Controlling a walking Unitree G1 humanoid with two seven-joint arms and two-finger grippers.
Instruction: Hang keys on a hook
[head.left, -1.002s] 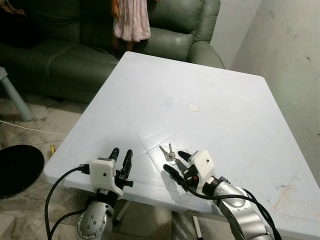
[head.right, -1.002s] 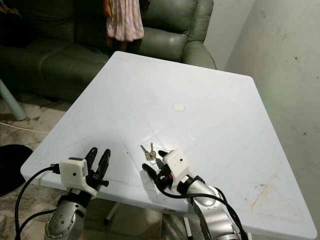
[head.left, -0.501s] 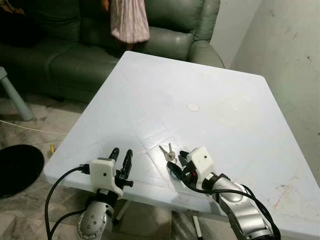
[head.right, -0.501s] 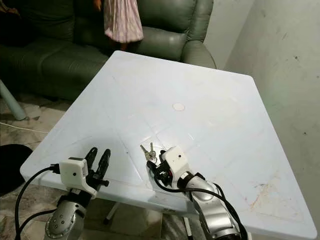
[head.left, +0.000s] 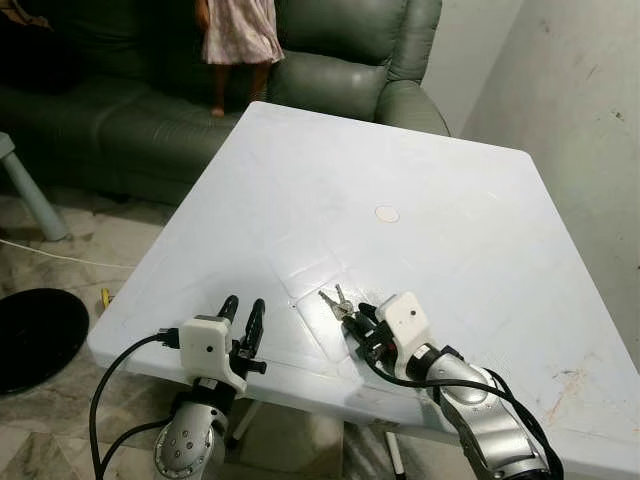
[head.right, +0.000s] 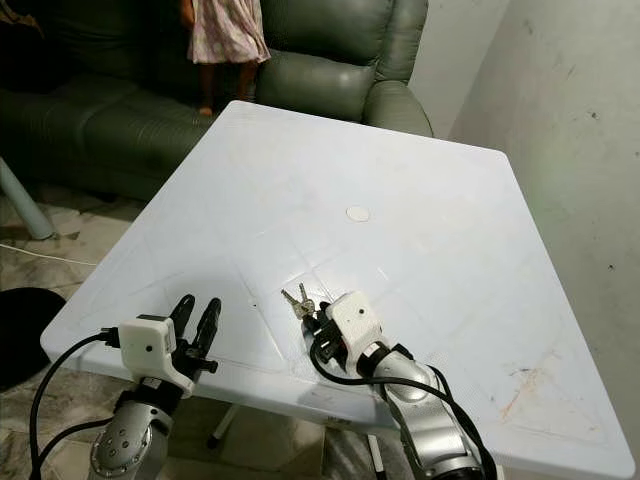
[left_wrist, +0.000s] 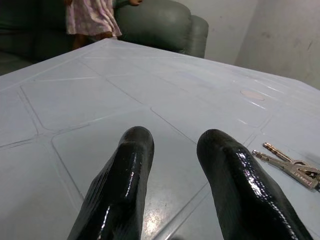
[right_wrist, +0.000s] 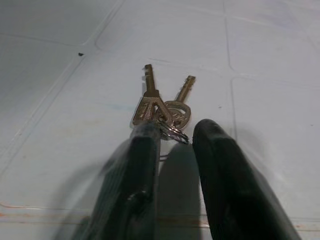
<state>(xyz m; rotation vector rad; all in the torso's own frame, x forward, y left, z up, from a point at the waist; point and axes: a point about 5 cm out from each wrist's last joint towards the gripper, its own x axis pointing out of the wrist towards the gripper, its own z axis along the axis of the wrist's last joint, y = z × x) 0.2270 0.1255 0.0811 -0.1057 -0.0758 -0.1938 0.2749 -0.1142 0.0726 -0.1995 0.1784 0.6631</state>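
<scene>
Left eye view looks down over a green sofa along the far side, where a person in a pink dress stands on its seat, and a pale wall rises on my right. Closer to me a big white table takes up most of the scene, its top scored with faint moulded lines and a small round cap set near the middle. A black round disc lies on the marbled floor off to my left, near a pale leg of some other furniture. My left claw hovers at the near edge of the table with its two black fingers spread a little apart and nothing between them; from its wrist I can see the keys lying flat on the table, well off to the side. My right claw is down on the tabletop just in front of me, its tips at the ring end of the keys. The two brass-coloured keys fan out away from me, flat on the surface, and the ring sits in the narrow gap between my fingertips, one tip touching it. The fingers are only slightly apart, closing around the ring, though I cannot tell whether they truly pinch it.
</scene>
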